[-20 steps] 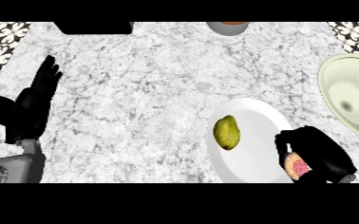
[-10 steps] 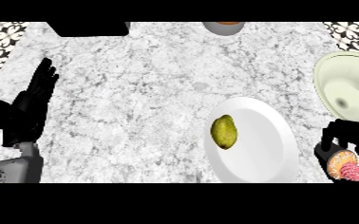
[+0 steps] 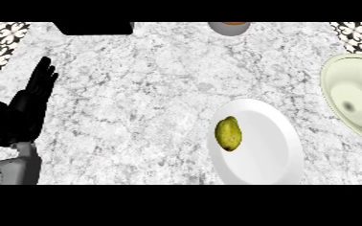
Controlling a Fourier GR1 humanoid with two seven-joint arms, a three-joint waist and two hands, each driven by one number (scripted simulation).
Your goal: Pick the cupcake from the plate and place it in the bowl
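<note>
The left hand [image 3: 28, 107] sits at the left edge of the counter, fingers straight and pointing toward the far side, lying close together rather than fanned, holding nothing. Its grey forearm [image 3: 17, 170] comes in from the near-left corner. It touches no object; bare marbled counter [image 3: 141, 86] lies all around it.

The right hand shows nowhere in this view, so whether its fingers are spread or closed cannot be told. The cupcake shows nowhere either: it is not on the plate and not in the visible part of the bowl.

Out to the right now. The white plate [image 3: 272, 148] lies near and right of centre, well apart from the left hand, its near rim running to the bottom of the view. On its left part rests 1 yellow-green fruit [image 3: 228, 133], oval, lemon-like, lying lengthwise near to far. The rest of the plate is plain white.

Further right and a little farther back, the pale greenish bowl [image 3: 339, 79] is cut by the right edge; only its left part shows, with a small dark smudge low inside it. Bowl and plate lie near each other, not touching.

At the far edge, a dark box-like object [image 3: 94, 27] sits left of centre, and a round brownish item [image 3: 228, 27] pokes in just right of centre, too cut off to identify. Patterned tiles [image 3: 13, 33] show in both far corners.
</note>
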